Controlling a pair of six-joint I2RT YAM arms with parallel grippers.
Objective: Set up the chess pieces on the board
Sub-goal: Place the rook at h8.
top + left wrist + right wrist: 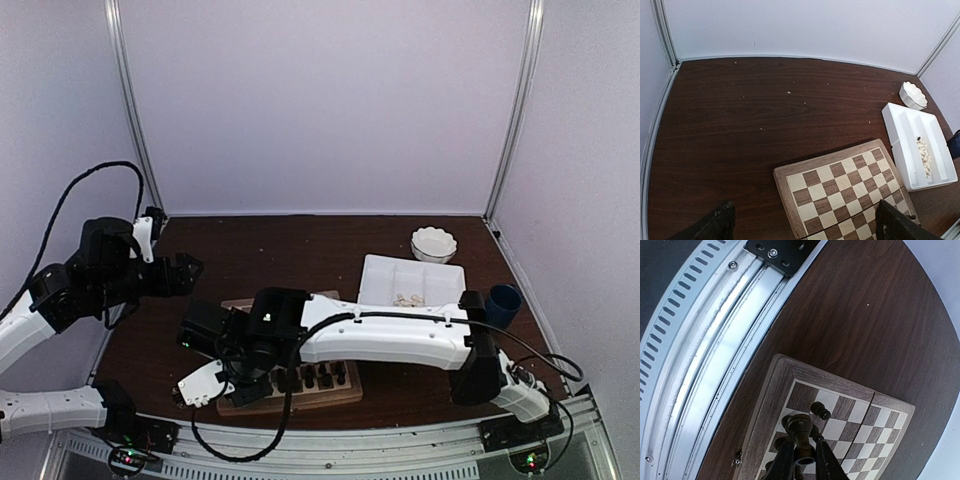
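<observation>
Right gripper (pixel 803 447) jaws, barely parted, pinch a dark chess piece (pixel 799 429) over the board (pixel 855 422) corner by the bench's (pixel 865 315) near edge; the piece's base is visible. Left gripper (pixel 807 227) gapes empty, its fingertips (pixel 720 225) in view. From above, the right arm (pixel 390 340) covers most of the board.

I see a lab booth: plain white walls (pixel 320 100), metal corner posts (pixel 514 110), and a metal rail (pixel 705 355) edging my brown bench (pixel 765 110).

Soft even light; sharp; mild wide-angle edge distort.
</observation>
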